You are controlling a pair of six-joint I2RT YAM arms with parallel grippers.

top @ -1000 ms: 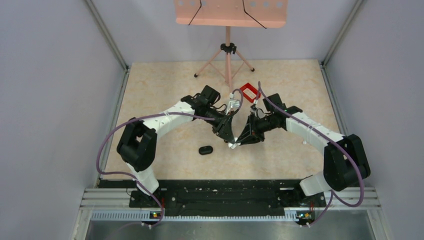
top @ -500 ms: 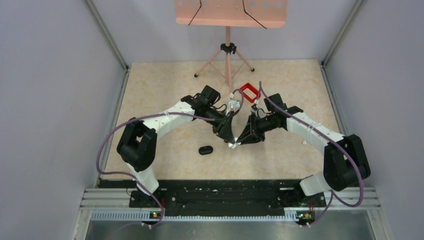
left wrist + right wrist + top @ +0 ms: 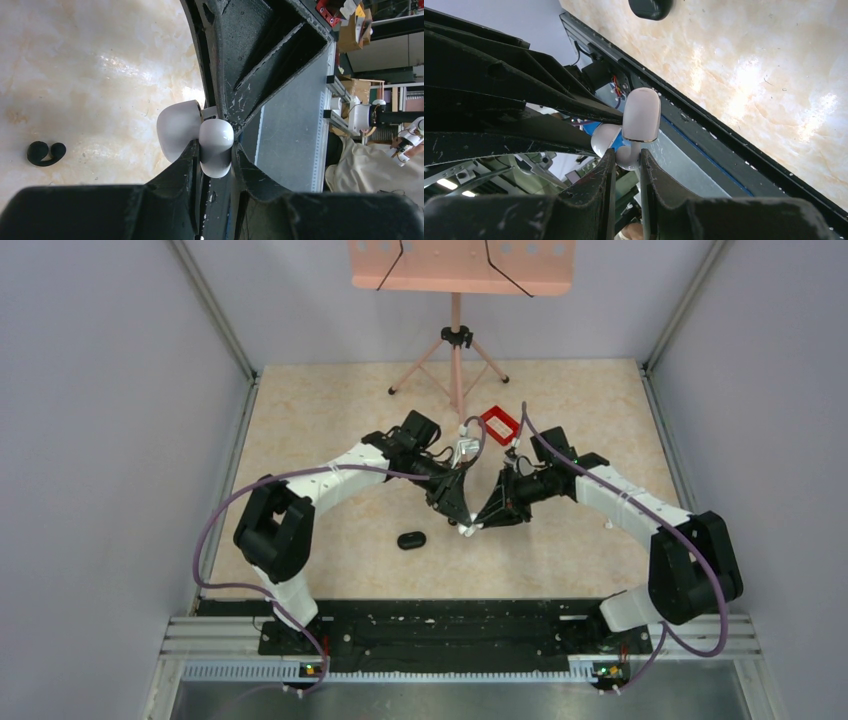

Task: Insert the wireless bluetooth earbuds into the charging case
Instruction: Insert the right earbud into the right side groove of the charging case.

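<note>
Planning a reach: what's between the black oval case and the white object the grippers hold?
A small black curled piece on the tabletop between black oval case and white object; the top view shows it.

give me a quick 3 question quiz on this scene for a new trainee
1. True or false: the charging case lies loose, touched by neither tool.
2. The left tool and right tool both clamp: A) the charging case B) a white rounded object C) nothing
3. What colour is the frame lying beyond the tools?
Key: 1 true; 2 B; 3 red.
</note>
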